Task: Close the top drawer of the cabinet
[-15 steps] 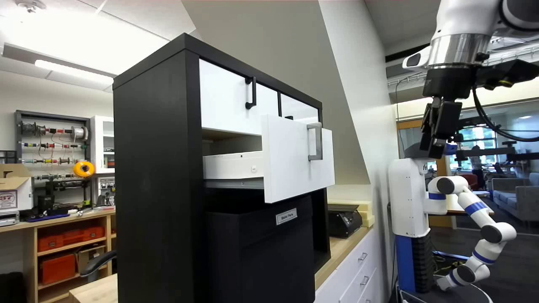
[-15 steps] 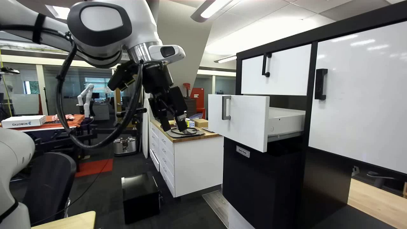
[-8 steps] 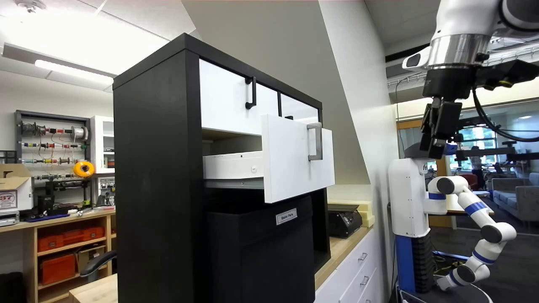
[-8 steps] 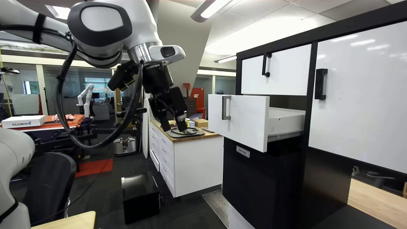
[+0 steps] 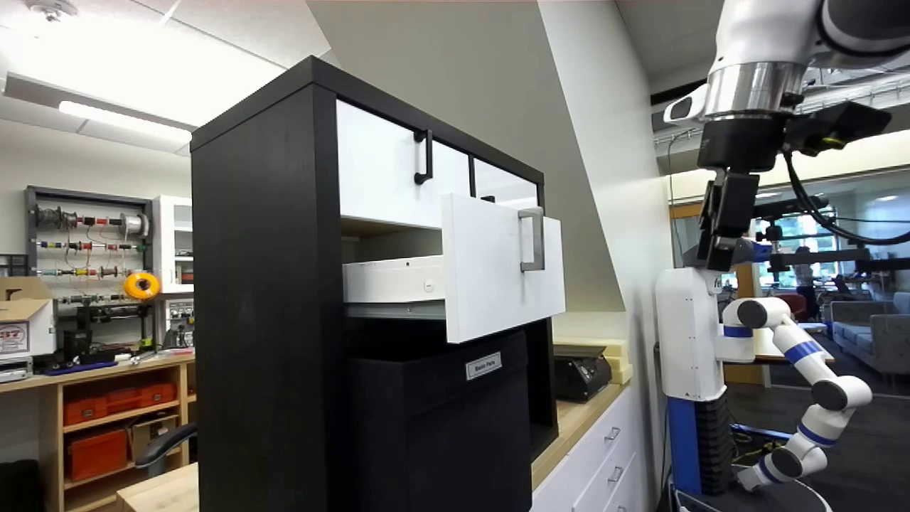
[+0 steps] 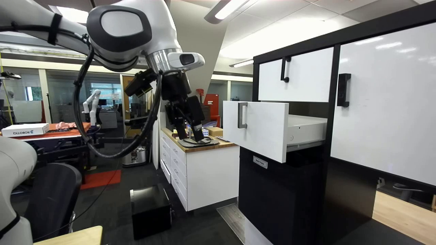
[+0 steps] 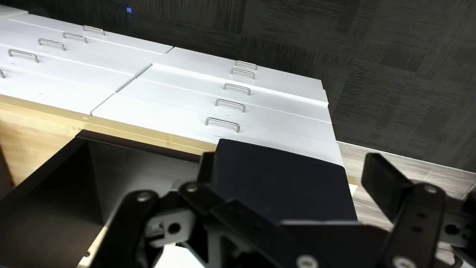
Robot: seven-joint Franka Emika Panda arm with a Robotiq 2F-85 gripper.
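The top drawer (image 5: pixel 501 274) stands pulled out of the tall black cabinet (image 5: pixel 259 284). It has a flat white front, a grey handle and pale sides; both exterior views show the drawer (image 6: pixel 262 129) and the cabinet (image 6: pixel 294 48). A white front with a black handle lies flush above it. My gripper (image 5: pixel 713 257) hangs in the air in front of the drawer, apart from it, fingers down. It also shows in an exterior view (image 6: pixel 189 135). In the wrist view my gripper (image 7: pixel 290 167) is open, with nothing between its fingers; the drawer cannot be made out surely there.
A black bin (image 5: pixel 455 427) sits below the drawer; it also shows in the wrist view (image 7: pixel 282 182). A white counter with drawers (image 6: pixel 211 180) stands beside the cabinet. A black box (image 6: pixel 150 211) is on the floor. A white wall (image 5: pixel 604 178) rises behind.
My arm and gripper have moved a short way toward the drawer, leftward in an exterior view and rightward in the opposite-facing picture, and slightly down. The drawer has not moved.
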